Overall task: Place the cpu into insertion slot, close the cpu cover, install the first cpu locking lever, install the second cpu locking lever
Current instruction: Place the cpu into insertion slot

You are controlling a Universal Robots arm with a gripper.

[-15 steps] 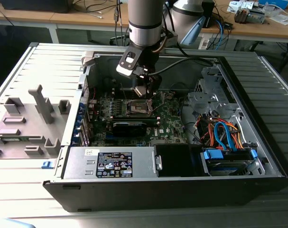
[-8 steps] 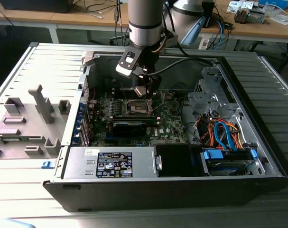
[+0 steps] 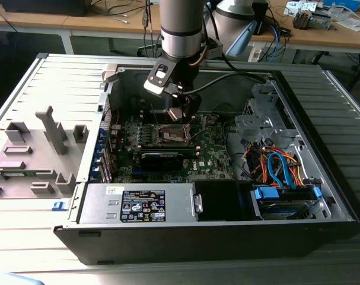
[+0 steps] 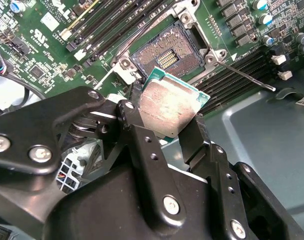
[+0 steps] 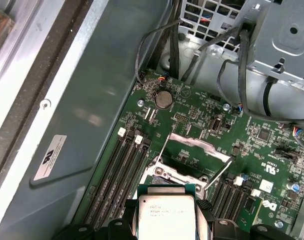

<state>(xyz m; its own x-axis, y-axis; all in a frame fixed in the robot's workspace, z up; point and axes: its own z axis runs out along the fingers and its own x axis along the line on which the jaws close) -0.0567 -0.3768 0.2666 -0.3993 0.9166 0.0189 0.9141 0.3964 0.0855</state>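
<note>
Hand (image 4: 164, 125) around cpu (image 4: 169, 102), edges partly hidden, seemingly above insertion slot (image 4: 167, 52)

Open desktop computer case (image 3: 197, 237) on a ribbed grey surface (image 3: 25, 237), seen in the exterior view.

The green motherboard (image 3: 215, 151) lies on the case floor at frame centre, with a long black card (image 3: 162, 159) across its lower part. A silver power supply (image 3: 138, 205) with a printed label occupies the lower left of the case. A drive bay with blue latches (image 3: 284, 196) sits at lower right, below orange and blue cables (image 3: 274, 163). A grey plastic moulding (image 3: 34, 157) lies outside the case at the exterior view's left. In the first wrist view, a coin cell battery (image 5: 163, 99) sits on the board near black memory slots (image 5: 124, 167).
</note>
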